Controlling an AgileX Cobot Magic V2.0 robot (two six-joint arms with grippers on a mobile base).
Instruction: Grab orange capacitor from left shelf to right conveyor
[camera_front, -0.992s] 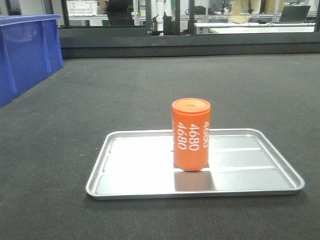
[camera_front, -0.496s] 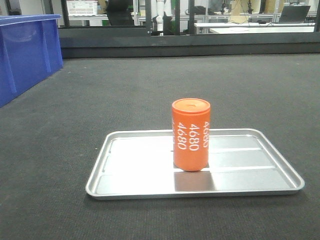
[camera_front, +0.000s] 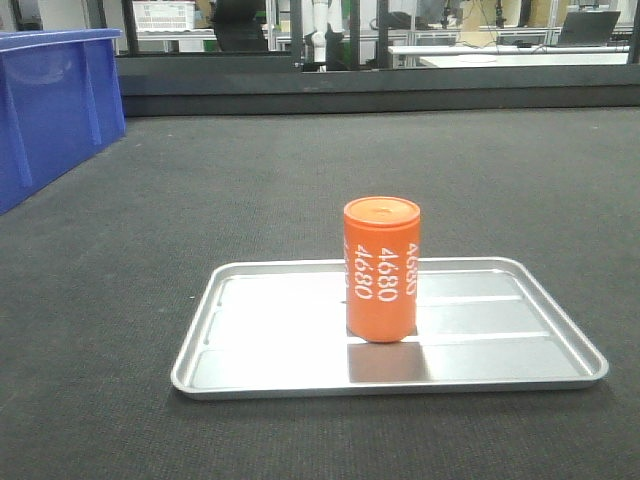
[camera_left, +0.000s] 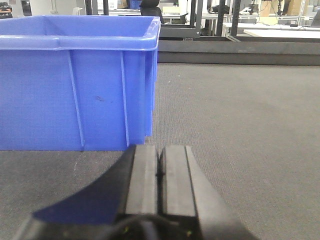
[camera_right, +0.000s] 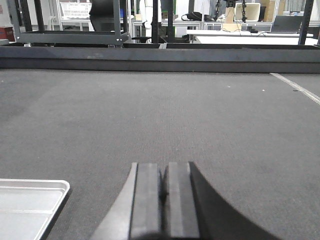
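The orange capacitor (camera_front: 381, 268) is standing upright on the small silver tray (camera_front: 270, 340), which is lying on the dark grey belt (camera_front: 300, 180). Left gripper (camera_left: 159, 165) and right gripper (camera_right: 164, 187) jaws are pressed together, gripping nothing

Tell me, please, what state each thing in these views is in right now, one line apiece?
orange capacitor: upright on the small silver tray, ungripped.
small silver tray: flat on the dark grey surface, holding only the capacitor.
blue bin: upright, open-topped; contents hidden.
left claw: shut, empty, facing the bin.
right claw: shut, empty, low over the dark grey surface.
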